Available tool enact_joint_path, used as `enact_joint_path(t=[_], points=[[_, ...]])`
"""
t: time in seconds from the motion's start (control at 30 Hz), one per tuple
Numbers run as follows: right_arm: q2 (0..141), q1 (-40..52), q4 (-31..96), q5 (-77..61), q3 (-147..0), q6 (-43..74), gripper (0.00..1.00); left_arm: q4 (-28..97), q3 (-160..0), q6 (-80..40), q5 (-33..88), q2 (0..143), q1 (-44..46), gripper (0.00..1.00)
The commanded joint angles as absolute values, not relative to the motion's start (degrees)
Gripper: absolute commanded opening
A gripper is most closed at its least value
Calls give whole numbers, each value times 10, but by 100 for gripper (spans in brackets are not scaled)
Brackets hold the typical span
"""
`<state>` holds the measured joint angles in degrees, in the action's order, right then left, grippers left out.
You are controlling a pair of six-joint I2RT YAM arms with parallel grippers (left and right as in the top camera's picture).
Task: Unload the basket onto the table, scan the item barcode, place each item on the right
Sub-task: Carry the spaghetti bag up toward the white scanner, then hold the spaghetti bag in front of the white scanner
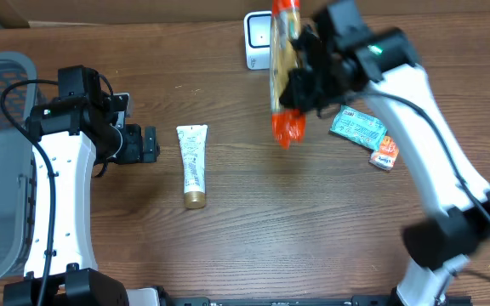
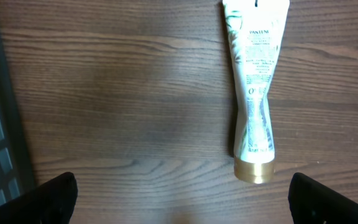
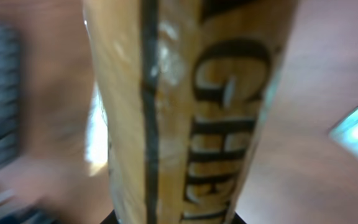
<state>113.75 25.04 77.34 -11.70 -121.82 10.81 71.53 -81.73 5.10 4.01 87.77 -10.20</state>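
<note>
Aloft, right gripper (image 1: 299,83) clamps orange-ended pack (image 1: 281,59) (print blurred), pack overlapping white scanner (image 1: 256,41) beyond jaws; teal packet (image 1: 357,126) near; left gripper (image 2: 182,196) gaping, tube (image 2: 253,93) ahead of jaws.

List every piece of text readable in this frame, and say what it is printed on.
"PANTENE": on the white tube, near its flat end; the fine print below it is too small to read.
"GH": large dark letters on the long pack; the letters after them read "ET".
Print on the teal packet and the orange packet is too small to read.
</note>
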Motion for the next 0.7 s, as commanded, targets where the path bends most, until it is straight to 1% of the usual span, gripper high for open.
enact_joint_path(t=[0.0, 0.1, 0.3, 0.5, 0.67], points=[[1202, 277, 748, 166, -1298, 77, 3, 715, -818, 62, 40, 879, -101, 100], [1249, 295, 677, 333, -1298, 41, 3, 715, -818, 62, 40, 879, -101, 100], [1327, 305, 533, 510, -1297, -58, 4, 715, -818, 62, 40, 879, -101, 100], [1380, 303, 404, 603, -1296, -160, 4, 715, -818, 62, 40, 879, -101, 100], [1404, 304, 350, 647, -1295, -218, 4, 715, -818, 62, 40, 879, -101, 100]])
